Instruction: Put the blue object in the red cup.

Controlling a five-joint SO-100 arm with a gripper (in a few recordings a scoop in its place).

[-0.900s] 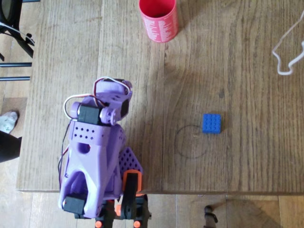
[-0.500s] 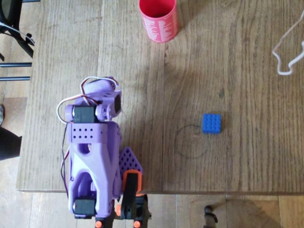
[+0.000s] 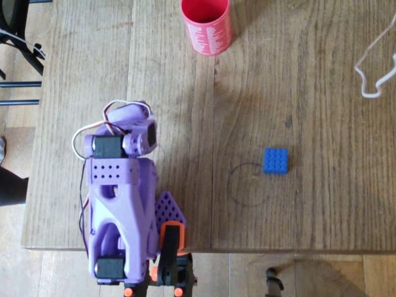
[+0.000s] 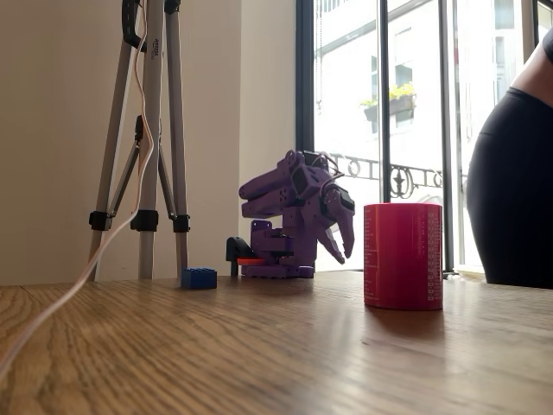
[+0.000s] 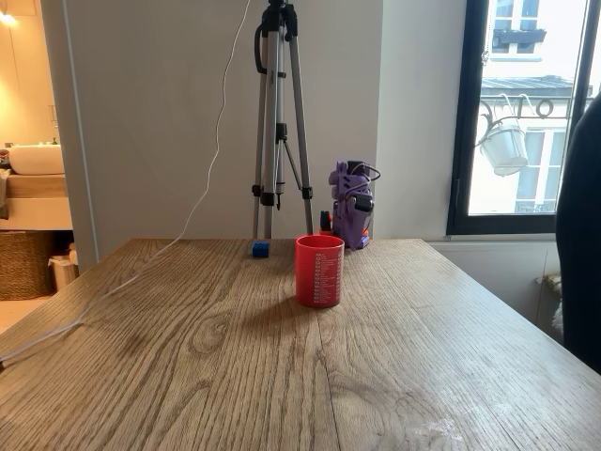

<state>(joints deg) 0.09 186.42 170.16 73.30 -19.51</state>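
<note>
The blue object (image 3: 275,160) is a small studded square brick lying flat on the wooden table, right of centre in the overhead view; both fixed views show the brick (image 4: 199,277) (image 5: 260,249) left of the arm's base. The red cup (image 3: 206,26) stands upright at the top of the overhead view, well apart from the brick, and is nearest the camera in both fixed views (image 4: 403,255) (image 5: 319,271). The purple arm (image 3: 120,198) sits folded at the lower left. My gripper (image 4: 340,253) hangs pointing down above the table, fingers close together, nothing in it, far from brick and cup.
A white cable (image 3: 374,62) loops across the table's upper right. A thin drawn circle (image 3: 247,184) marks the wood just left of the brick. A tripod (image 4: 147,130) stands behind the table, and a person (image 4: 514,173) stands beside it.
The arm's upper part has swung to the left in the overhead view. Brick and cup lie where they were.
</note>
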